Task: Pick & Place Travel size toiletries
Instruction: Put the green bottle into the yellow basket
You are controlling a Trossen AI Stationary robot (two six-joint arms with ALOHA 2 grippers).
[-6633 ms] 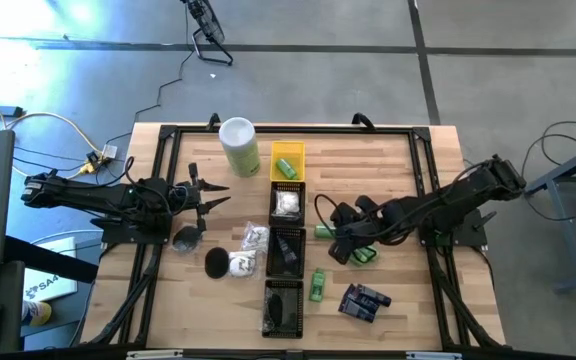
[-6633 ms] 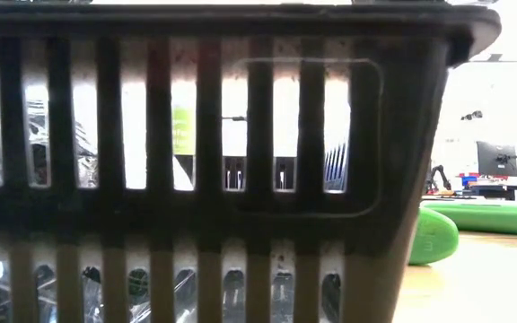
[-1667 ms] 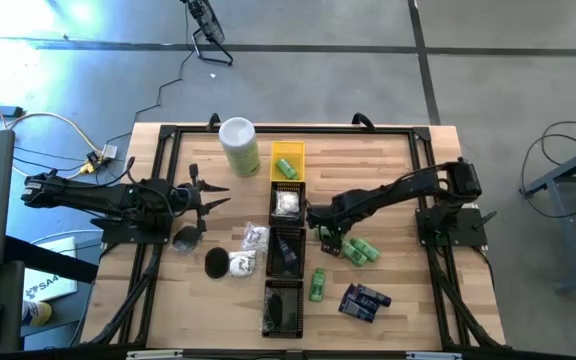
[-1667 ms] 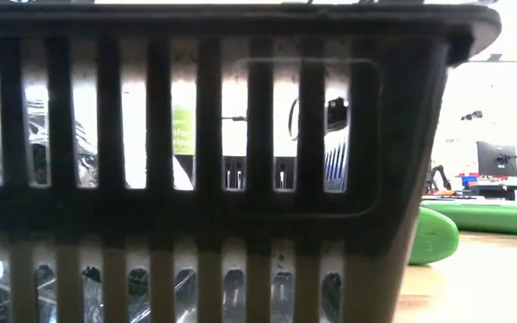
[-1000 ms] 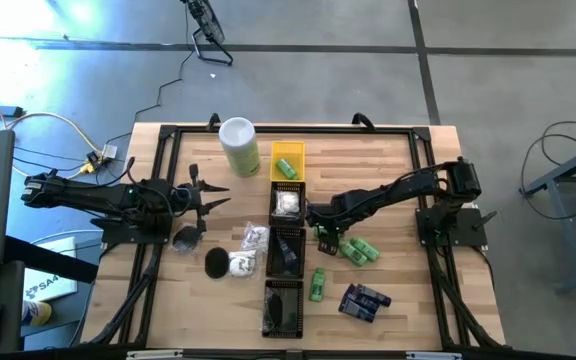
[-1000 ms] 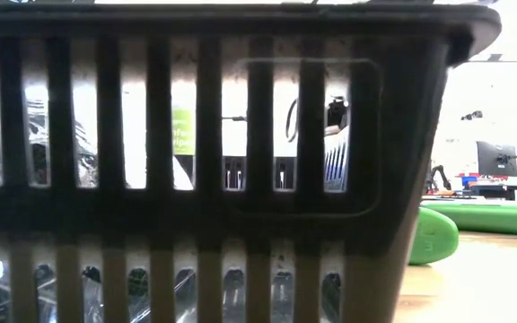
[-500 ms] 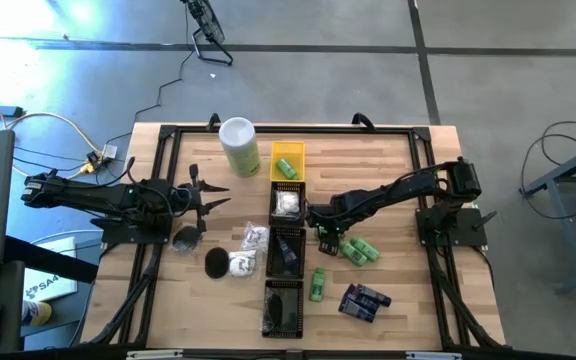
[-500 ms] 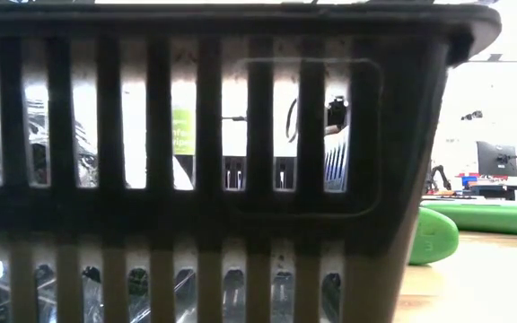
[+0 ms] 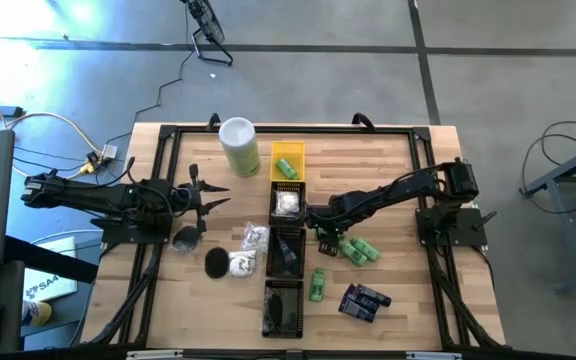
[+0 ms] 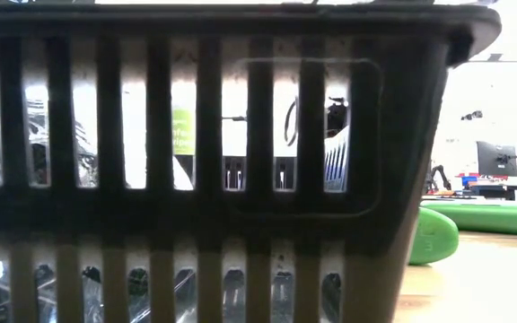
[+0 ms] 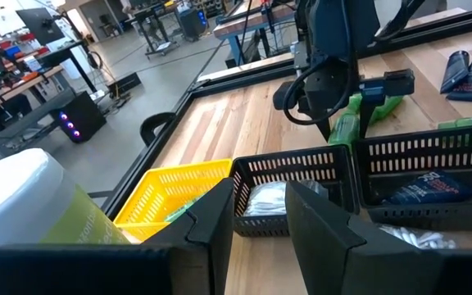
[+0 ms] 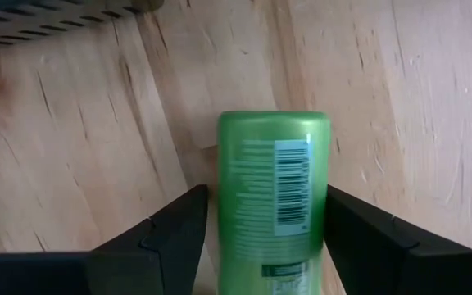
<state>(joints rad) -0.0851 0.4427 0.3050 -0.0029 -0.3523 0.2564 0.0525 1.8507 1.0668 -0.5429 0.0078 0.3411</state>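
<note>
A green bottle (image 12: pixel 273 188) lies on the wood just right of the tray row, and my right gripper (image 12: pixel 266 197) is down over it (image 9: pixel 324 234), open around its sides. More toiletries lie about: two green bottles (image 9: pixel 361 250), another (image 9: pixel 317 285), dark blue packets (image 9: pixel 364 301), white wrapped pieces (image 9: pixel 253 237) and a black puck (image 9: pixel 215 262). My left gripper (image 9: pixel 211 195) hovers open over the table's left part with nothing between its fingers (image 11: pixel 248 221). My right gripper has the green bottle between its two open fingers, not yet gripped. The fingers come from above, pointing down, one on each side, across the bottle's width. The bottle lies flat on the table top.
A yellow tray (image 9: pixel 287 160) and three black trays (image 9: pixel 286 250) stand in a row down the table's middle. The pale-green canister (image 9: pixel 239 147) stands at the far left of them. A black slatted tray wall (image 10: pixel 196 179) fills the low view.
</note>
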